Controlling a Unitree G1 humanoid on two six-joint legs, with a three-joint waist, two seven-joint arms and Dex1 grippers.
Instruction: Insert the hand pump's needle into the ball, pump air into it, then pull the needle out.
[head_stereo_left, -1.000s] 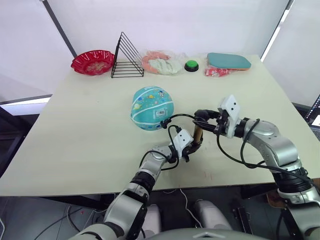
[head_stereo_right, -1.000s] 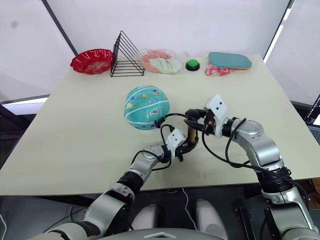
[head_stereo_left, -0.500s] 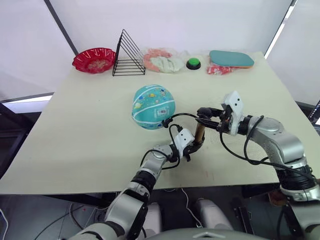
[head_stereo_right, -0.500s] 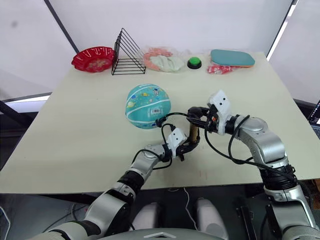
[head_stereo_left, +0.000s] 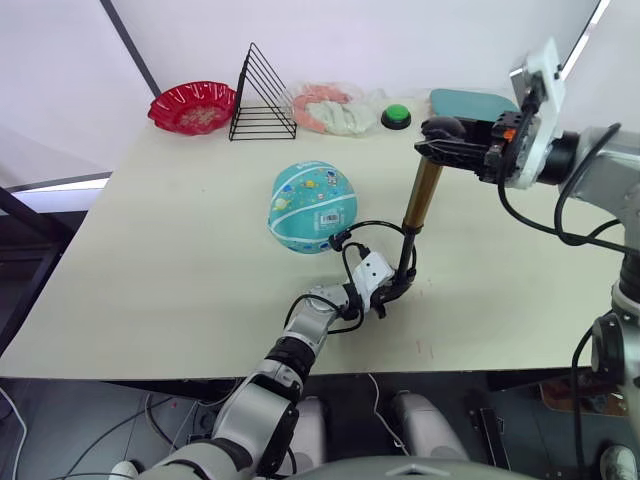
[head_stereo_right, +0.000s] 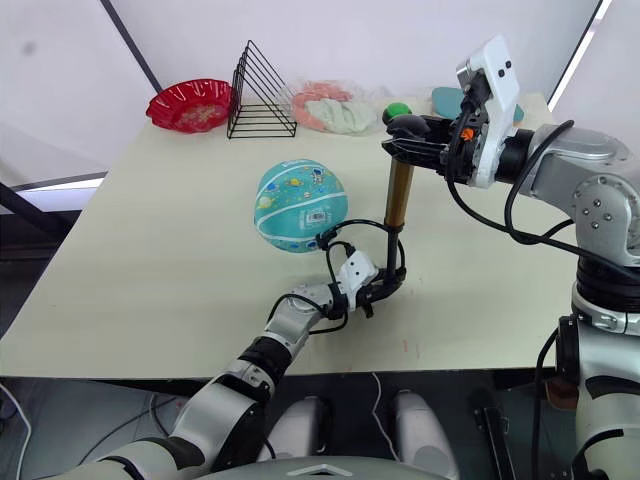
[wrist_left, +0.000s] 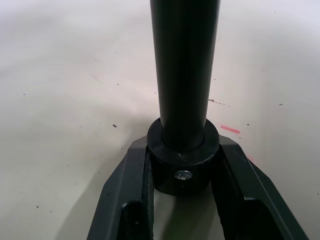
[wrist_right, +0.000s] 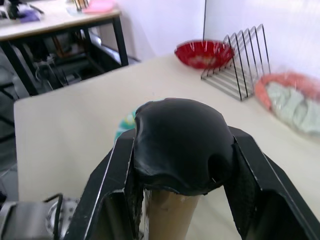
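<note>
The teal ball rests on the table's middle, barcode sticker toward me. The hand pump stands upright beside it, drawn out long: amber barrel high, black tube exposed beneath. My left gripper is shut on the pump's black base cap at table level. My right gripper is raised above the table, shut on the black T-handle. The thin black hose loops from the base to the ball by the sticker. The needle is too small to make out there.
Along the far edge stand a red bowl, a black wire rack, a bag of pink and pale green items, a green button and a teal flat case behind my right arm.
My right gripper has risen well above the table with the T-handle, stretching the pump out. My left gripper stays on the base. The ball has not moved; the camera has shifted.
</note>
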